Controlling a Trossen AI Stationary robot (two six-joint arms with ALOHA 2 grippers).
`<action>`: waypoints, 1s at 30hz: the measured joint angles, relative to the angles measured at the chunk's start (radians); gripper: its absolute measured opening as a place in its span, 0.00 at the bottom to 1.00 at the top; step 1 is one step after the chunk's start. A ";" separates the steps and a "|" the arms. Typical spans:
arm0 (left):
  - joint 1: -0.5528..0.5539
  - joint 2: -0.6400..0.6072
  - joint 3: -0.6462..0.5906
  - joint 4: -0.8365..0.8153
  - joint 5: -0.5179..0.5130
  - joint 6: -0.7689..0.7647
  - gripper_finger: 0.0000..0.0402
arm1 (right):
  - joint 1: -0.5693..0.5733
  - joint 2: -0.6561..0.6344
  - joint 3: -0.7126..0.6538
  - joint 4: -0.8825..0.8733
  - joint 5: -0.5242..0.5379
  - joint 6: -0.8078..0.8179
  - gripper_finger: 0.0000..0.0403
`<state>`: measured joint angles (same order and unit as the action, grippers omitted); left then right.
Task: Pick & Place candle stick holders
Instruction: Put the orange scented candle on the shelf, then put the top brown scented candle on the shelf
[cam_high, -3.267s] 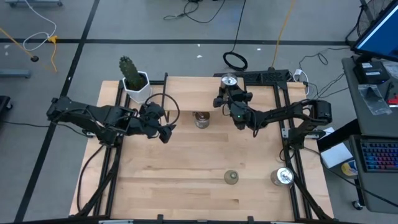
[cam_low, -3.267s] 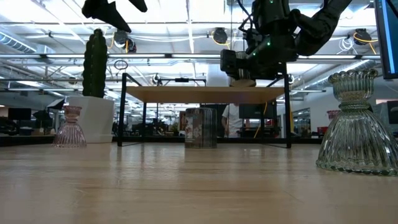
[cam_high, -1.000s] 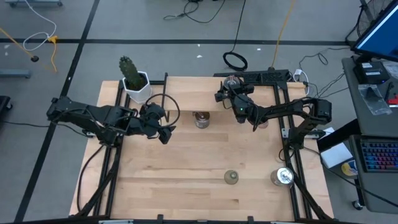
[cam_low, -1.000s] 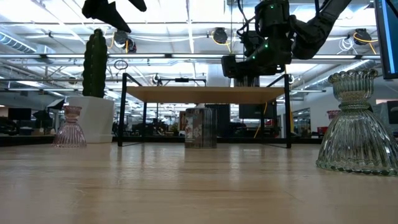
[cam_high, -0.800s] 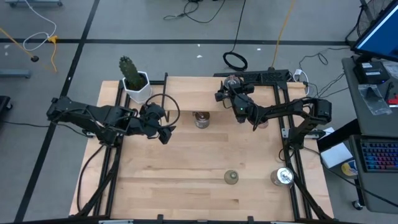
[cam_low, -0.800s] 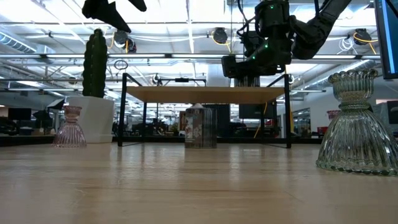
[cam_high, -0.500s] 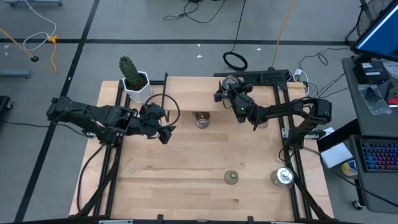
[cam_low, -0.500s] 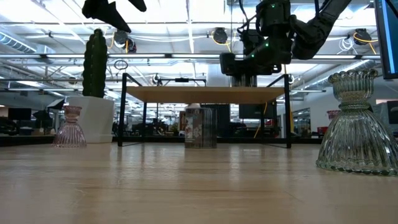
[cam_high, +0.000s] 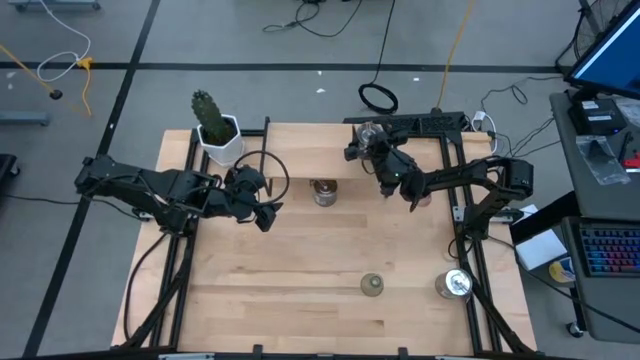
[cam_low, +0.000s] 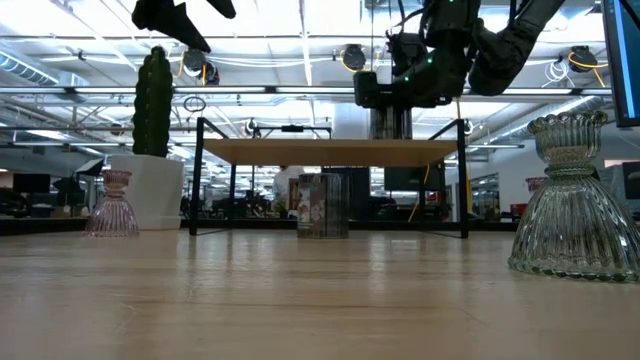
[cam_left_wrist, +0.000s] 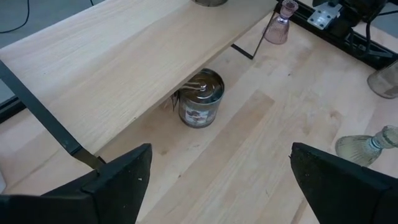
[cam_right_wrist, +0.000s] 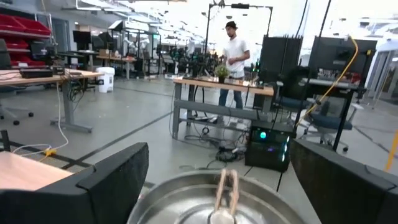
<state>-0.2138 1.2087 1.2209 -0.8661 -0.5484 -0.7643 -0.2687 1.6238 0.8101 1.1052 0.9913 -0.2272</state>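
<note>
Looking straight down, the high view shows the right gripper poised over a squat silvery metal cylinder holder on the raised wooden shelf at the table's far edge, its jaws spread to either side of the holder's rim without closing on it; the left gripper hangs with jaws apart above bare wooden table, and a second silvery metal cylinder stands ahead of those jaws, apart from them; an olive-green glass holder and a third silvery cylinder sit well away from both grippers, near the front edge; a white-potted cactus stands at the shelf's left end; from table height, the low view has the right gripper up above the shelf board, the silvery cylinder under the shelf, a pinkish glass vase-shaped holder beside the cactus pot, and the ribbed glass holder close by; the left wrist view shows open fingers with the cylinder between and beyond them, a pinkish holder farther off; the right wrist view shows wide fingers flanking the silvery rim just below the jaws, and a person in the room.
</note>
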 joint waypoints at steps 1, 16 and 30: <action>0.000 0.000 0.000 0.000 0.000 0.000 0.93 | 0.000 0.000 0.000 0.018 0.001 -0.019 0.94; -0.011 0.000 0.000 0.000 0.000 0.000 0.95 | 0.037 -0.010 0.000 0.420 0.009 -0.464 0.94; -0.024 0.000 0.000 0.007 0.001 0.000 0.93 | 0.311 -0.243 0.000 0.428 0.367 -0.792 0.80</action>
<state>-0.2379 1.2091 1.2209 -0.8594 -0.5476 -0.7639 0.0419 1.3809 0.8097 1.5331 1.3587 -1.0188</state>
